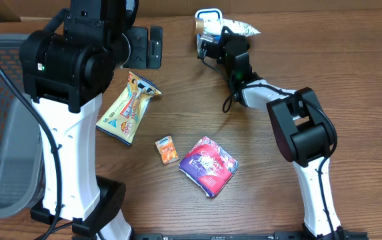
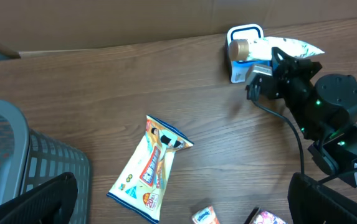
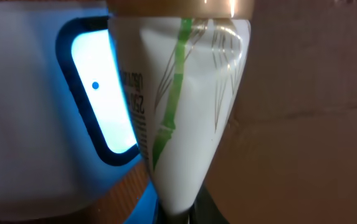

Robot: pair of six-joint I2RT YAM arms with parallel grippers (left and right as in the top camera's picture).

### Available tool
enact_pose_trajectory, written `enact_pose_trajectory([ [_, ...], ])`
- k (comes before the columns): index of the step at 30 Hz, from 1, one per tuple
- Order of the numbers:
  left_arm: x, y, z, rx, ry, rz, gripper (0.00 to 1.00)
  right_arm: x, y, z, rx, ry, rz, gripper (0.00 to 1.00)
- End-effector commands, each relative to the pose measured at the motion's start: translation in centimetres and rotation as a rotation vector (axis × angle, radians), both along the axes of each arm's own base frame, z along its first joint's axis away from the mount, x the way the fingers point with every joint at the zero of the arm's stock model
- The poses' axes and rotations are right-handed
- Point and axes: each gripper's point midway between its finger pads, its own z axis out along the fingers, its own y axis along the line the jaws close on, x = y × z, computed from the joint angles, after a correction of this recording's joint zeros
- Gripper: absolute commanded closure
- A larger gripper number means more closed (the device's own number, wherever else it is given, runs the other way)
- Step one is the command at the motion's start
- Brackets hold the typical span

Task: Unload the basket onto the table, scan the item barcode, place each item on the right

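Right wrist view: the right gripper is clamped tight on the narrow crimped end of a white squeeze tube with a gold cap and green bamboo print. The tube is held cap-first just beside the glowing, dark-framed window of a white barcode scanner. A strip of black print along the tube's edge is turned toward that window, and whether tube and scanner touch cannot be told. Brown cardboard fills the background to the right. From overhead, the right gripper reaches to the far edge of the brown wooden table, the tube lying across its tip with the scanner right at the cap end. The left gripper hangs well apart over the table's far left, jaws spread wide and holding nothing. Its two black fingers frame the bottom corners of the left wrist view. Below it lies a yellow and blue snack packet. Nearer the front, a small orange sachet sits just beside a purple and pink foil pouch. A grey mesh basket stands at the left edge.
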Motion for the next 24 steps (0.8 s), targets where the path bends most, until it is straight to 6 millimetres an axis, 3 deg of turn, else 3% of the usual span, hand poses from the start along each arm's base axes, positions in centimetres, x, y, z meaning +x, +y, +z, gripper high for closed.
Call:
enact_pose_trajectory([
  [1,0.4,-0.1,-0.5,0.007,0.016,-0.014,0.0,1.1,-0.8,3.7,-0.019,-0.088,-0.023,0.96],
  [5,0.4,-0.1,-0.5,0.007,0.016,-0.014,0.0,1.2,-1.2,3.9,-0.013,-0.088,-0.051,0.96],
  [11,0.4,-0.1,-0.5,0.007,0.016,-0.014,0.0,0.0,-4.2,4.9,-0.013,0.019,-0.224,0.96],
  [14,0.4,-0.1,-0.5,0.007,0.016,-0.014,0.0,-1.1,-6.2,8.0,0.017,0.037,-0.317,0.96],
  [19,0.4,-0.1,-0.5,0.007,0.016,-0.014,0.0,-4.5,-9.4,15.1,0.148,0.037,-0.45,0.96],
  [22,0.4,-0.1,-0.5,0.007,0.016,-0.014,0.0,-6.8,-11.7,17.9,0.349,0.052,-0.527,0.96],
  [24,0.4,-0.1,-0.5,0.007,0.016,-0.014,0.0,-7.8,-14.3,18.4,0.53,0.063,-0.612,0.96],
])
